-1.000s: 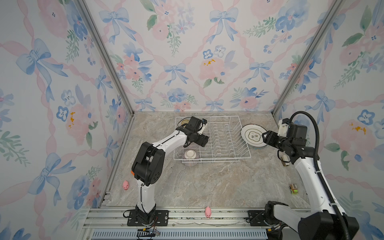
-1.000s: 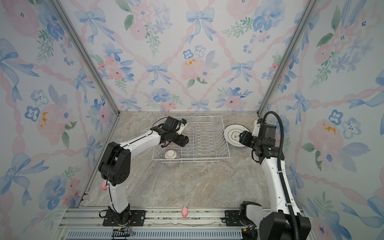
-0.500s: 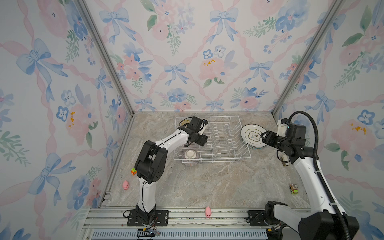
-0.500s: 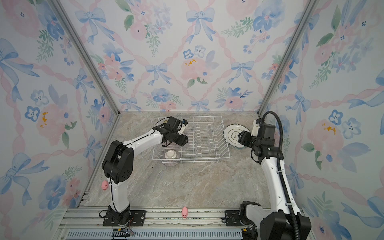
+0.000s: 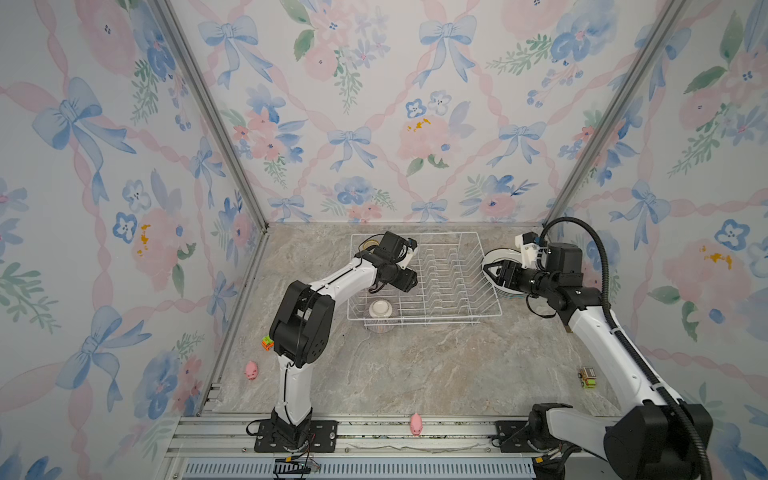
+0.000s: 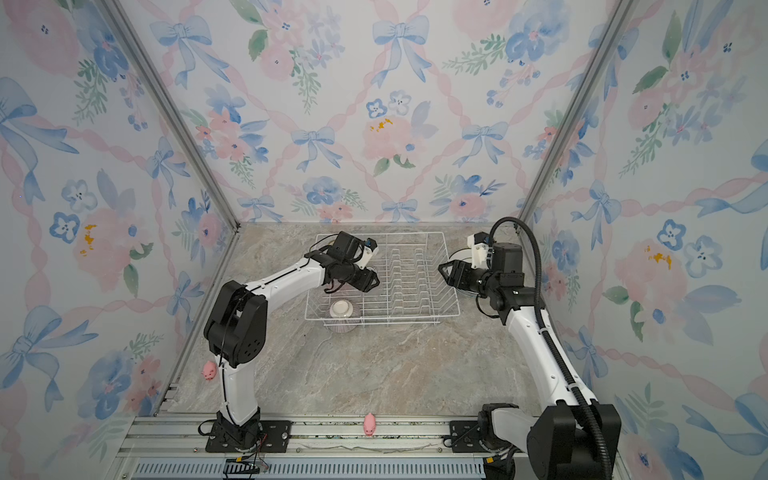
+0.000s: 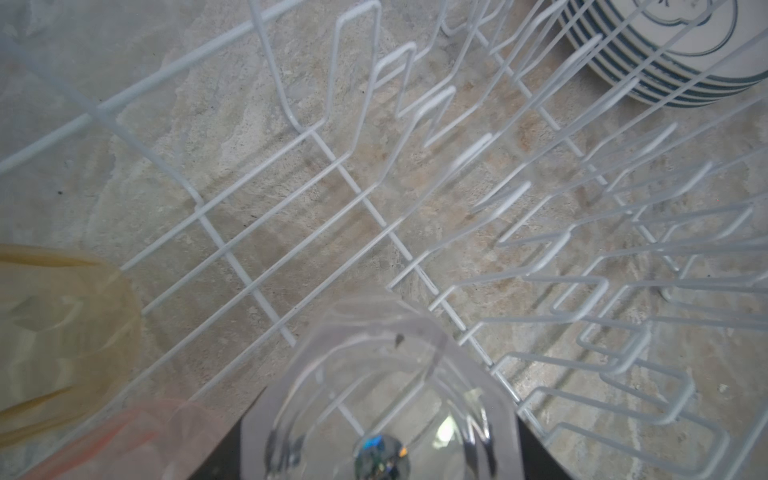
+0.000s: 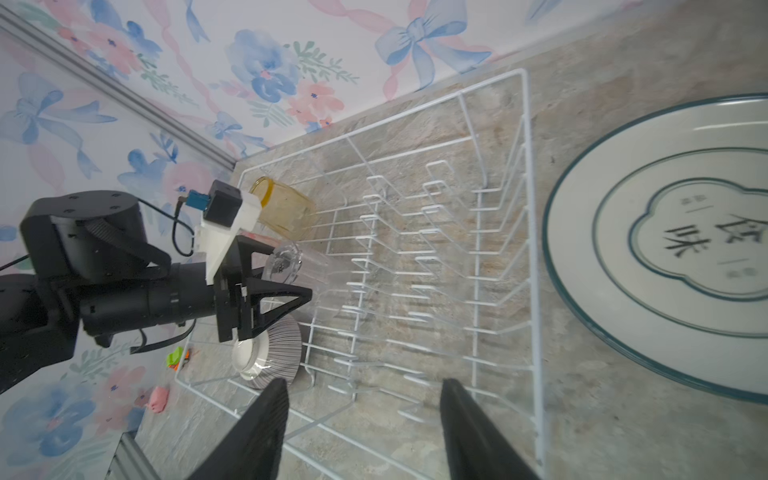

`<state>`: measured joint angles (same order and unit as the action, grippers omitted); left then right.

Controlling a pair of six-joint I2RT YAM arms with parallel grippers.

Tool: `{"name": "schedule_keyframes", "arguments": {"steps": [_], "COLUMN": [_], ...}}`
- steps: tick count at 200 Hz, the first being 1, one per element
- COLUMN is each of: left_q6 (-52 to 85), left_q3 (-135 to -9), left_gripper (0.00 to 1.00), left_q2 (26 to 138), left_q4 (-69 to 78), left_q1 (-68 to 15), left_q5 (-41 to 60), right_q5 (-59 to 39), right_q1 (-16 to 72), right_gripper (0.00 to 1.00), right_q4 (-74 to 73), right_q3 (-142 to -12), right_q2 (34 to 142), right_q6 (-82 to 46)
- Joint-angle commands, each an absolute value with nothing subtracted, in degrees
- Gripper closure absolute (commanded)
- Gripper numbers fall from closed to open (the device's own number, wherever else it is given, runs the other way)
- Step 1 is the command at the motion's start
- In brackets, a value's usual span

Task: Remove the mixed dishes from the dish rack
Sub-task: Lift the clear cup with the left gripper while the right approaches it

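The white wire dish rack (image 5: 436,321) (image 6: 395,322) stands at the back of the marble table. My left gripper (image 5: 409,282) (image 7: 382,440) reaches into its left part and is shut on a clear glass tumbler (image 7: 374,374) (image 8: 286,264). A yellow tumbler (image 8: 284,210) (image 7: 54,328) lies beside it, and a pinkish glass (image 7: 137,440) shows faintly. The striped ribbed bowl (image 5: 380,316) (image 8: 278,349) sits at the rack's front left corner. My right gripper (image 5: 492,272) (image 8: 365,390) hangs open over the rack's right edge, with nothing between its fingers. A stack of white dark-rimmed plates (image 5: 498,254) (image 8: 665,249) rests on the table to the right of the rack.
Two pink pig toys lie at the left wall (image 5: 251,369) and on the front rail (image 5: 416,424). A small green-orange toy (image 5: 267,343) sits by the left arm and another small toy (image 5: 588,377) lies near the right wall. Flowered walls close in three sides.
My left gripper's jaws have closed onto the clear tumbler inside the rack. The right arm has moved left.
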<state>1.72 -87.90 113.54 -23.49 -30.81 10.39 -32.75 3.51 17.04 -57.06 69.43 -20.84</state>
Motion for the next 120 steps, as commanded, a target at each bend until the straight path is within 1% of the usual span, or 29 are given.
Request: {"name": "schedule_keyframes", "arguments": {"steps": [1, 28, 34, 39, 59, 78, 83, 120], "left_q6": [2.6, 3.0, 3.1, 3.2, 3.8, 4.3, 4.5, 6.1], "left_q3": [-90.1, -91.2, -91.4, -91.5, -91.8, -92.1, -92.1, -92.6], "left_gripper": [0.53, 0.55, 0.55, 0.55, 0.56, 0.57, 0.57, 0.57], "left_q2": [111.6, 110.1, 109.7, 109.3, 108.1, 107.4, 107.2, 105.5], "left_q4": [-24.0, -24.0, -23.9, -23.9, -23.8, -23.5, -23.2, -20.6], "left_q1": [-29.5, -28.0, -27.5, -27.2, -26.0, -25.5, -25.4, -24.9], "left_q5": [16.6, 20.7, 21.8, 22.8, 26.3, 29.6, 30.4, 36.3], "right_q5": [-43.1, -45.1, -45.0, -47.6, -50.5, -53.5, -54.0, -56.2], "right_q1": [6.4, 8.1, 8.2, 8.2, 8.2, 8.4, 8.5, 10.4], "right_gripper": [0.43, 0.51, 0.53, 0.56, 0.65, 0.66, 0.66, 0.66], "right_q4": [7.9, 3.7, 2.4, 0.8, -6.0, -15.5, -18.4, -35.0], "right_q3": [-55.2, -53.8, -53.3, -52.8, -50.2, -47.5, -46.9, -44.2], "right_q2": [71.5, 73.4, 73.8, 74.0, 75.4, 77.8, 78.5, 84.3], "right_q6": [-24.6, -25.6, -26.2, -26.9, -30.4, -35.3, -38.3, -48.7]}}
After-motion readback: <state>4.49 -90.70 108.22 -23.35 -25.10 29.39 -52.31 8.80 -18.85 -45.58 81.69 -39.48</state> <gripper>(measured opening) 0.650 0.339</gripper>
